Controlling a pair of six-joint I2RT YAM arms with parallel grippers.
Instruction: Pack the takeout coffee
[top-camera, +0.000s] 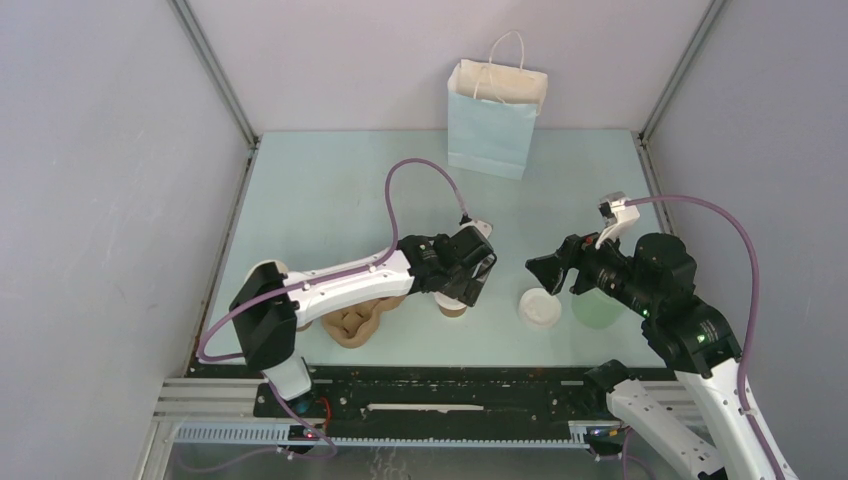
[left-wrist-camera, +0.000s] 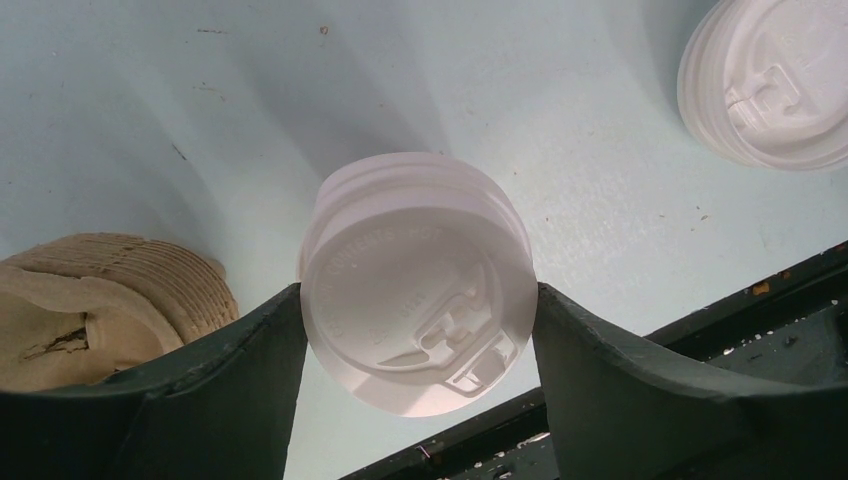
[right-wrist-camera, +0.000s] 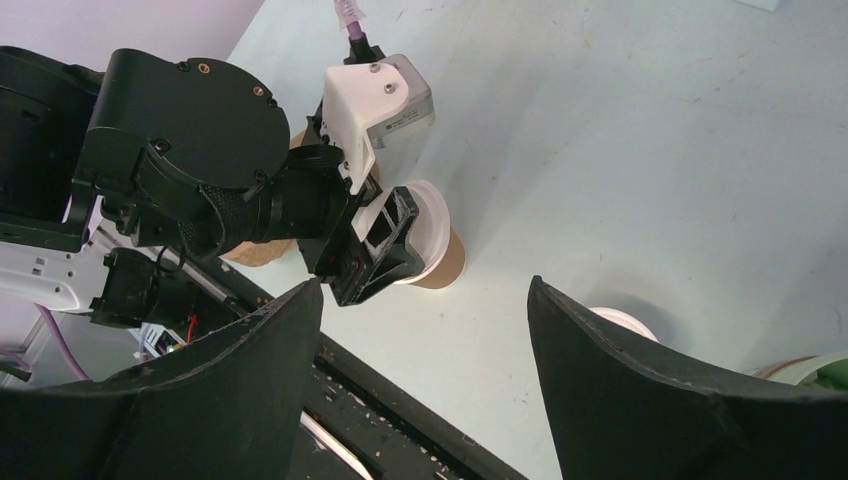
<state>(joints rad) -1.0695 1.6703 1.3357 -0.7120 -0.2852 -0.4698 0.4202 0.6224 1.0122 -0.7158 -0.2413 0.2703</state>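
- A stack of brown cardboard cup carriers (top-camera: 352, 325) sits on the pale green table (top-camera: 330, 190), near the front edge; part of the left arm is over it.
- The small brown paper cup (right-wrist-camera: 448, 268) stands on the table just to the right of the carriers; it is not in a pocket; a white plastic lid (right-wrist-camera: 428, 208) is on top of it.
- The left gripper (left-wrist-camera: 420, 297) is over the cup; its jaws are wide and press on both sides of the lid.
- A light blue paper bag with string handles (top-camera: 495, 125) stands upright at the back of the table, well apart from the cup.
- A stack of white lids (top-camera: 538, 307) lies to the right of the cup.
- The right gripper (right-wrist-camera: 420, 300) hangs above the table near the lids; its jaws are apart and hold nothing.
- A pale green cup (top-camera: 597, 310) stands under the right arm; most of it is hidden.
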